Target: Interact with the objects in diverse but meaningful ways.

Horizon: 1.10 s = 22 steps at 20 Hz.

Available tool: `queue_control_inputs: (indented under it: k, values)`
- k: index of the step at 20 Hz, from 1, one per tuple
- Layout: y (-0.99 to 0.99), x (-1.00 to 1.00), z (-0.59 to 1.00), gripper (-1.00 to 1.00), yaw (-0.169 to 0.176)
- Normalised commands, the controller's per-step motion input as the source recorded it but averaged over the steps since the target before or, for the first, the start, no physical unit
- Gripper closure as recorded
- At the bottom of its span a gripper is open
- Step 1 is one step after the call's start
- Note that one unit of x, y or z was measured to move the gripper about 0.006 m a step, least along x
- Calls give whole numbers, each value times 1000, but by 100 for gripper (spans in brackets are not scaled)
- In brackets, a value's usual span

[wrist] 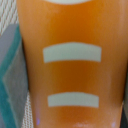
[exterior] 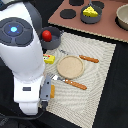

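In the exterior view my gripper (exterior: 48, 93) hangs low over the near left of the striped placemat (exterior: 92, 85), shut on the golden bread loaf (exterior: 52, 91), of which only an orange sliver shows. Up close in the wrist view, the bread loaf (wrist: 70, 65) fills the picture, orange with pale slashes, and leaves one of my fingers showing at the left edge. The red tomato (exterior: 46, 35) sits inside the grey saucepan (exterior: 55, 34) behind my arm. A yellow cheese wedge (exterior: 90, 10) rests in a dark pot (exterior: 90, 18) at the back. Beside the arm lies the yellow butter block (exterior: 48, 59).
A round wooden plate (exterior: 70, 66) sits mid-mat, with a wooden-handled knife (exterior: 89, 58) beyond it and a wooden-handled fork (exterior: 74, 83) in front. A brown stove board (exterior: 107, 27) with black burners and a beige bowl (exterior: 122, 16) stand at the back.
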Motion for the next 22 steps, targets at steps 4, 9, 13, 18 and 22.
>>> queue_control_inputs:
  k: [4, 9, 13, 18, 22]
  values:
    - [-149, 0, -56, -100, 48]
    - [-129, 17, -5, -100, 34]
    - [-14, 83, 279, -100, 1]
    - [21, 129, 390, -100, 0]
    - [84, 61, 414, -100, 0]
